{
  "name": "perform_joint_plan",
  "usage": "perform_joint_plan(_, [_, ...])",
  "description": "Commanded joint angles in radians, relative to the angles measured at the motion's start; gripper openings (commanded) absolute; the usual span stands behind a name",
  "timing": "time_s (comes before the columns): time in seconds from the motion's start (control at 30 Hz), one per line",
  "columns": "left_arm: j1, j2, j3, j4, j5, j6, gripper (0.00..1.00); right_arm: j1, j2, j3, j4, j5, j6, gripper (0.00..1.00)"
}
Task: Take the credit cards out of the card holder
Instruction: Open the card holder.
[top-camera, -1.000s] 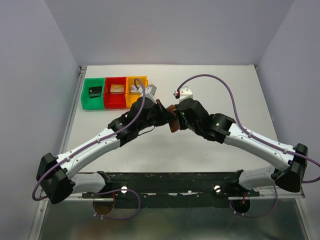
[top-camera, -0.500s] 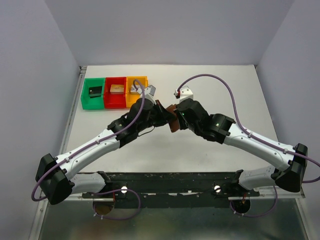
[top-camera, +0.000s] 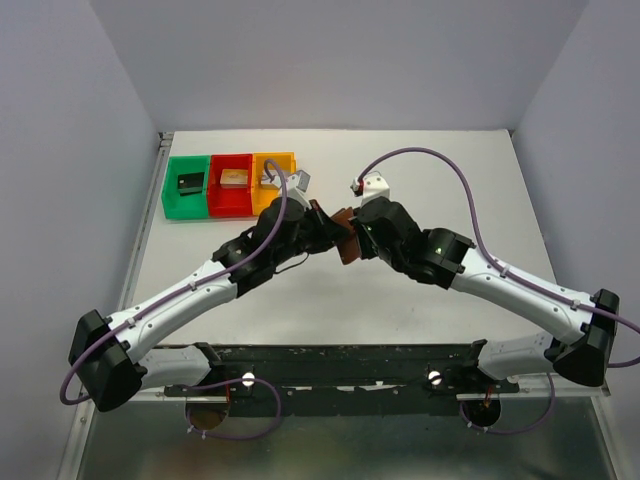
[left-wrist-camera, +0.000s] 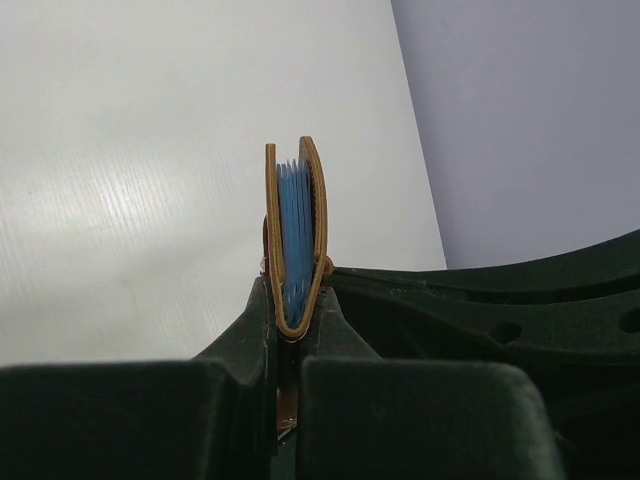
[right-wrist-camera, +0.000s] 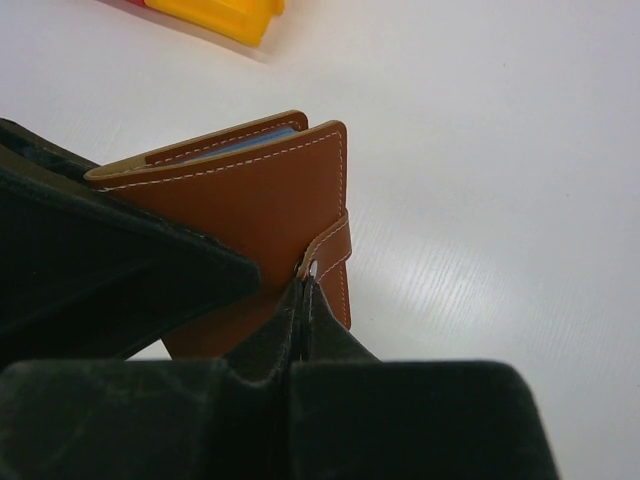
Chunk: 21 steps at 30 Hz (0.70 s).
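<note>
The fingers of the left gripper are clamped on the folded spine of the card holder. It stands edge-on between them, its two leather leaves nearly together, with only a narrow gap at the far end. Pale blue layers fill that gap. Whether any of them are the credit cards' edges cannot be told.

The fingers of the right gripper are pressed together on the small strap that wraps the card holder's outer face. The strap runs down into the pinch. The left gripper's dark body covers the lower left corner of that brown face.

From above, the two grippers meet nose to nose. The left gripper and the right gripper have the card holder between them, just beside the orange bin, off its near right corner. The holder does not touch the white table.

The red bin sits against the orange bin's left side, and the green bin is one further left. Each holds a small block.
</note>
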Motion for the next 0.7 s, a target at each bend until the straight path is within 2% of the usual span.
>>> perform_joint_plan(0.0, [-0.016, -0.065, 0.000, -0.005, 0.017, -0.003, 0.00, -0.025, -0.011, -0.024, -0.063, 0.154, -0.015, 0.00])
perform_joint_plan(0.47, [-0.015, -0.081, -0.002, -0.033, -0.009, 0.021, 0.00, -0.025, -0.063, -0.035, -0.060, 0.139, 0.000, 0.00])
perform_joint_plan(0.6, [-0.012, -0.104, -0.035, 0.009, -0.025, 0.139, 0.00, -0.025, -0.120, -0.032, -0.077, 0.136, 0.008, 0.00])
perform_joint_plan(0.63, [-0.009, -0.102, -0.047, 0.036, -0.011, 0.188, 0.00, -0.025, -0.141, -0.038, -0.062, 0.125, 0.000, 0.02])
perform_joint_plan(0.67, [-0.004, -0.104, -0.075, 0.097, 0.039, 0.257, 0.00, -0.025, -0.167, -0.050, -0.038, 0.107, -0.018, 0.09])
